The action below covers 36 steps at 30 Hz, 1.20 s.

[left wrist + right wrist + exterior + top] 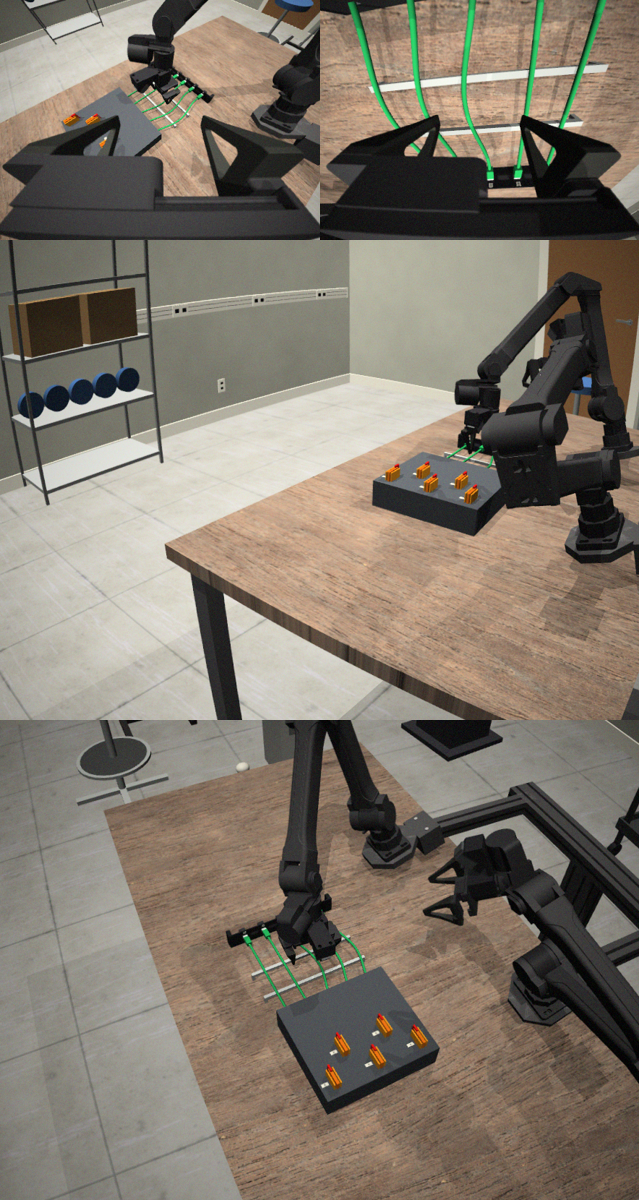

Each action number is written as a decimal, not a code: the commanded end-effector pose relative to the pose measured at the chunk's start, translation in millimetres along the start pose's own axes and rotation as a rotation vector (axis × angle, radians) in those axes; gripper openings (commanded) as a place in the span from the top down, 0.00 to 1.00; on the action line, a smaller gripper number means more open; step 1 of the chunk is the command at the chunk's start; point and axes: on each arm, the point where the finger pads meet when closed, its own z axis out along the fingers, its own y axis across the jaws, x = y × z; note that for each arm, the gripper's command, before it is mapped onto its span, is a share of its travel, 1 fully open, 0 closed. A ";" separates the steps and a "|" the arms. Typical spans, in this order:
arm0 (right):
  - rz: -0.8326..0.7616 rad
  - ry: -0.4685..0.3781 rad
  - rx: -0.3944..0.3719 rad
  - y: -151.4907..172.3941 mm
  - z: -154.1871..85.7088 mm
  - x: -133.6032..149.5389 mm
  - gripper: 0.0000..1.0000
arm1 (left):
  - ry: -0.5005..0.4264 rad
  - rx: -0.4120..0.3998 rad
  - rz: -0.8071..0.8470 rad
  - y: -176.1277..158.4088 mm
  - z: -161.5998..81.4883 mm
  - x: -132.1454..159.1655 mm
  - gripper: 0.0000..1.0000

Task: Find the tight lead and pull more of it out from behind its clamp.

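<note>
Five green leads (309,966) run from a black port strip (246,935) over two white rails (314,976) into a dark grey box (356,1034). Five orange handles with red tips (376,1055) stand on the box. My right gripper (307,950) hangs low over the middle of the leads and is open. In the right wrist view its fingers stand wide, with the curved middle lead (466,90) and a straighter lead (533,72) lying under the gap, and nothing is held. My left gripper (447,896) is open and empty in the air, well away from the box.
The port strip also shows in the right wrist view (504,178) with two plugs seated. The left arm's base (537,998) stands beside the box. A black frame (557,823) runs along the table's right side. The table edge lies near the box.
</note>
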 end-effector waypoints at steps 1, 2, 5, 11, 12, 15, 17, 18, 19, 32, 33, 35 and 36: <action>0.194 -0.108 0.077 -3.9 -32.4 -6.0 0.00 | -0.010 -0.002 -0.012 1.5 -1.0 -4.8 0.00; 0.233 -0.132 0.089 -3.8 -37.9 -5.7 0.00 | -0.010 -0.002 -0.012 1.5 -1.0 -4.8 0.00; 0.276 -0.160 0.104 -8.5 -45.5 -9.0 0.00 | -0.010 -0.002 -0.012 1.5 -1.0 -4.8 0.00; 0.527 -0.314 0.162 -1.5 -76.2 -6.0 0.00 | -0.010 -0.002 -0.012 1.5 -1.0 -4.8 0.00; 0.563 -0.338 0.171 -1.1 -81.3 -6.1 0.00 | -0.010 -0.002 -0.012 1.5 -1.0 -4.8 0.00; 0.671 -0.408 0.198 0.0 -96.1 -6.4 0.00 | -0.010 -0.002 -0.012 1.5 -1.0 -4.8 0.00; 0.740 -0.453 0.215 0.8 -105.6 -6.5 0.00 | -0.010 -0.002 -0.012 1.5 -1.0 -4.8 0.00; 0.774 -0.475 0.223 1.1 -110.4 -6.6 0.00 | -0.010 -0.002 -0.012 1.5 -1.0 -4.8 0.00; 0.803 -0.495 0.233 1.5 -114.8 -6.6 0.00 | -0.010 -0.002 -0.012 1.5 -1.0 -4.8 0.00; 0.880 -0.561 0.312 -6.2 -135.6 -5.8 0.00 | -0.010 -0.002 -0.012 1.5 -1.0 -4.8 0.00; 0.880 -0.561 0.311 -6.1 -135.6 -5.9 0.00 | -0.010 -0.002 -0.012 1.5 -1.0 -4.8 0.00; 0.879 -0.562 0.310 -6.0 -135.6 -6.1 0.00 | -0.010 -0.002 -0.012 1.5 -1.0 -4.8 0.00; 0.879 -0.562 0.310 -6.0 -135.6 -6.1 0.00 | -0.010 -0.002 -0.012 1.5 -1.0 -4.8 0.00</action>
